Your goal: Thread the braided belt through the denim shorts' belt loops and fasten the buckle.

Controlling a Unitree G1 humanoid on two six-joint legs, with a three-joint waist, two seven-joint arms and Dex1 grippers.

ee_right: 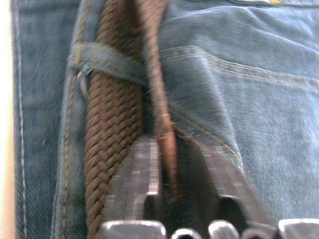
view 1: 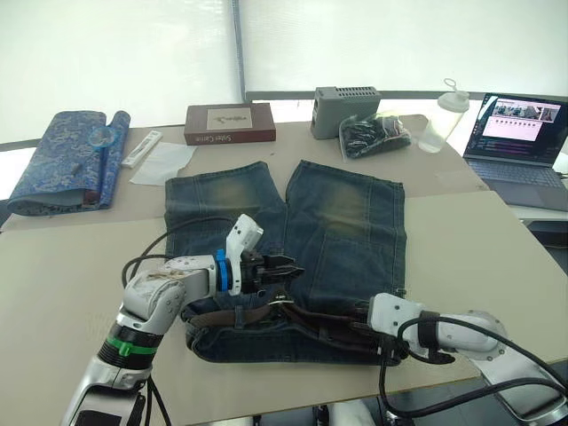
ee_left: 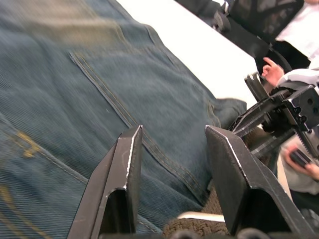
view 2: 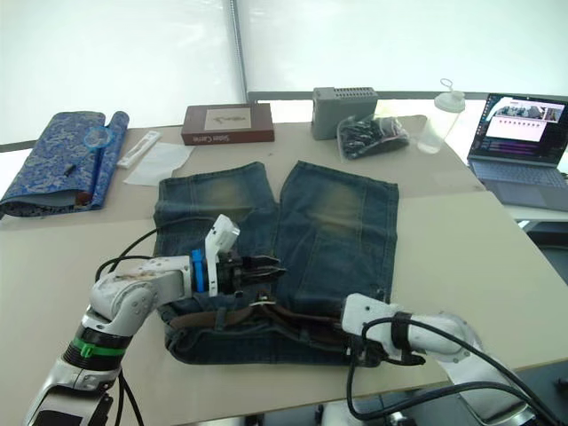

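1. Beige tabletop (view 1: 80, 266) under bright white window blinds carries the whole job; the dark blue knee-length denim shorts (view 1: 346, 222) with faded yellowish patches lie flat in the centre of the frame, waistband toward the lower edge.
2. Along that waistband runs the long dark-brown braided belt (view 1: 311, 318), lower centre, and in the right wrist view it passes under 1 narrow dark-blue denim belt loop (ee_right: 107, 62).
3. A second, thinner brown run of the belt lies over the shorts and ends between the black fingers of the right gripper (ee_right: 172, 172), which are closed on that strap at lower right.
4. The left gripper (view 1: 286, 269) hovers just above the waistband at lower centre, its 2 fingers (ee_left: 122, 174) spread apart and holding nothing.
5. A silver glint (view 1: 282, 303) just below the left gripper may be the buckle; I cannot tell for sure.
6. Judged from this, threading is well along, at least 1 loop is done, while the rest of the loops cannot be counted and fastening looks not yet done.
7. Farther off, along the upper edge: a blue patterned folded cloth (view 1: 62, 160) at upper left, a dark red flat box (view 1: 229, 122), a grey box-shaped device (view 1: 342, 108), a clear plastic bottle (view 1: 440, 120) and an open laptop (view 1: 524, 142) at upper right.
8. None of these lie near the waistband; the 2 arms working close together over it look like the main crowding risk.
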